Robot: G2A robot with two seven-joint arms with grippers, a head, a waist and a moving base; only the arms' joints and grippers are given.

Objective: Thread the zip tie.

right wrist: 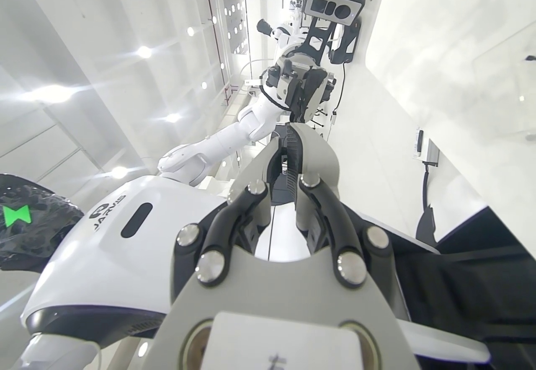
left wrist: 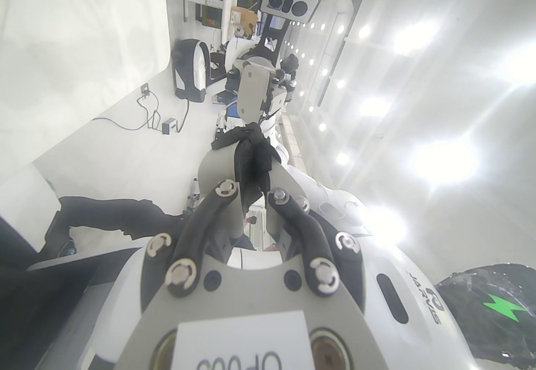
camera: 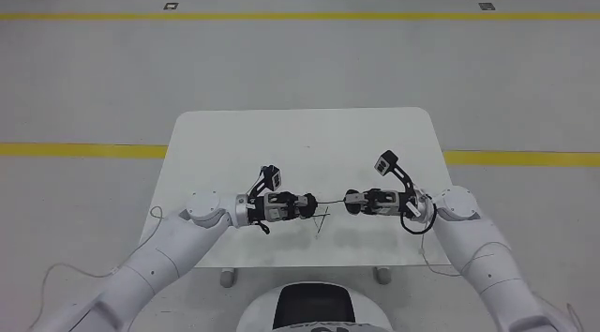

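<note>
My left gripper [camera: 309,205] is pinched shut on one end of the zip tie [camera: 328,203]; the tie spans the gap over the tabletop [camera: 300,144], toward its near edge, midway along; my right gripper [camera: 349,203] is clamped on the other end

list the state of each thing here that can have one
left end effector, shut on the zip tie
right end effector, shut on the zip tie
zip tie, held above the table, stretched between both end effectors; threaded or not, cannot tell
</note>
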